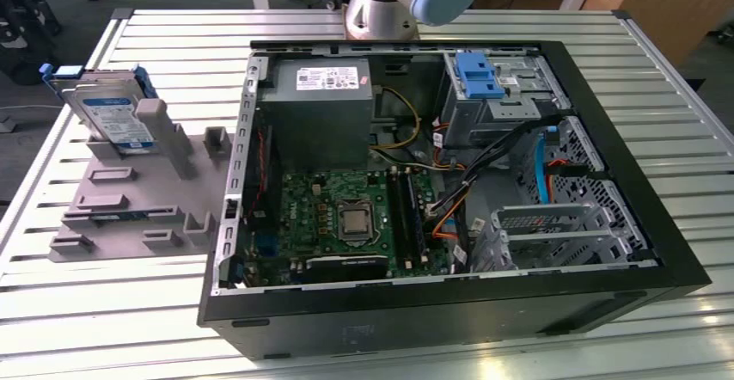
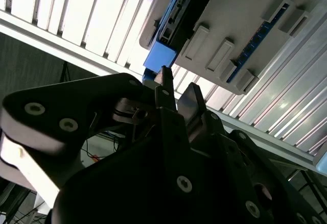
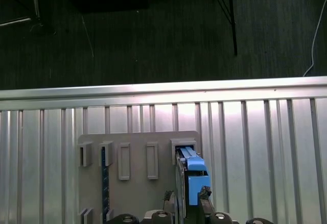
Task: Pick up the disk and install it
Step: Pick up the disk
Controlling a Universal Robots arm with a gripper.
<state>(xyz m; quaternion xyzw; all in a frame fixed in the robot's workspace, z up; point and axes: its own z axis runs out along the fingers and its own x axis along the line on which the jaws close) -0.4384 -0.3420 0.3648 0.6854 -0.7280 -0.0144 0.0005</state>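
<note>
- Computer case (image 1: 436, 315) lies open on its side on the slatted metal table (image 1: 172, 27); the green circuit board (image 1: 344, 217) and a grey metal box (image 1: 321, 109) show inside it.
- Disk (image 1: 109, 113) is outside the case, on the exterior view's left of it, well apart from it. It stands on edge in a slot of a grey rack (image 1: 137, 199) that lies flat on the table just beside the case.
- A bare blue bracket (image 1: 480, 75) sits in the case's far corner bay, near the arm base (image 1: 396, 2).
- In the first wrist view the disk's blue frame (image 3: 194, 180) shows edge-on in the rack (image 3: 135, 147), over the table slats (image 3: 255, 132).
- Gripper (image 2: 179, 83): fingers (image 2: 164, 78) spread, nothing pinched. The disk's blue frame (image 2: 161, 55) lies beyond the tips, not touched, with the rack (image 2: 240, 25) behind it.
- Gripper (image 3: 186, 196) lines up with the disk's edge in the first wrist view.
</note>
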